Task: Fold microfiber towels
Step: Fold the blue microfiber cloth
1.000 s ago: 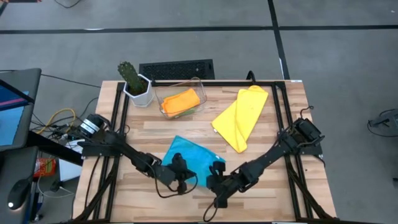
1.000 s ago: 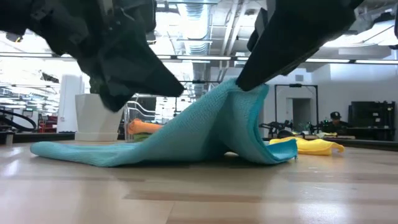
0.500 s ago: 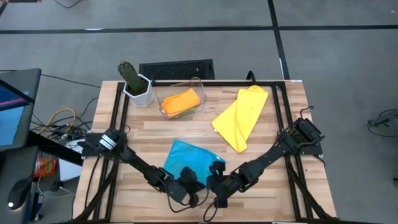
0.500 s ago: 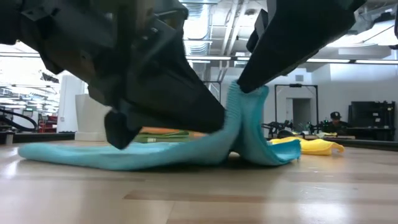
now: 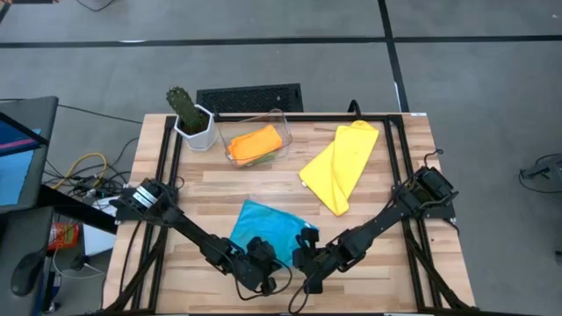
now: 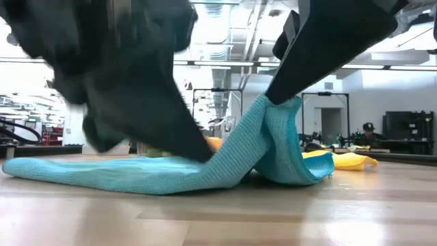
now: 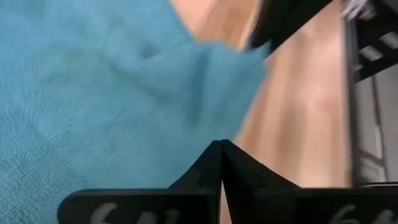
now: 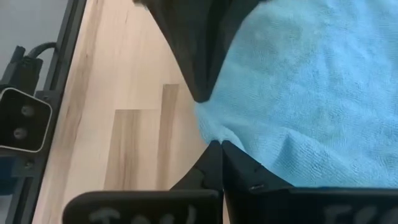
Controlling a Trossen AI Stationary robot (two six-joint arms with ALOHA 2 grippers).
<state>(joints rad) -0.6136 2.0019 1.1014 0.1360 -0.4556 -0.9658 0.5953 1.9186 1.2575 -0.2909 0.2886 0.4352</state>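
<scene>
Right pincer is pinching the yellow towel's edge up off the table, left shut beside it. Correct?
Wrong towel. The right pincer pinches the light blue towel, as the low view shows; the yellow towel lies untouched. The left pincer is shut beside it.

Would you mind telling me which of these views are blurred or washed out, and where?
Low view: the left arm is a motion-smeared dark mass, the light blue towel stays sharp, and bright ceiling lights wash out the room behind. Left wrist view: the towel is soft and out of focus. High view: evenly lit and crisp, faint shadows on the table.
</scene>
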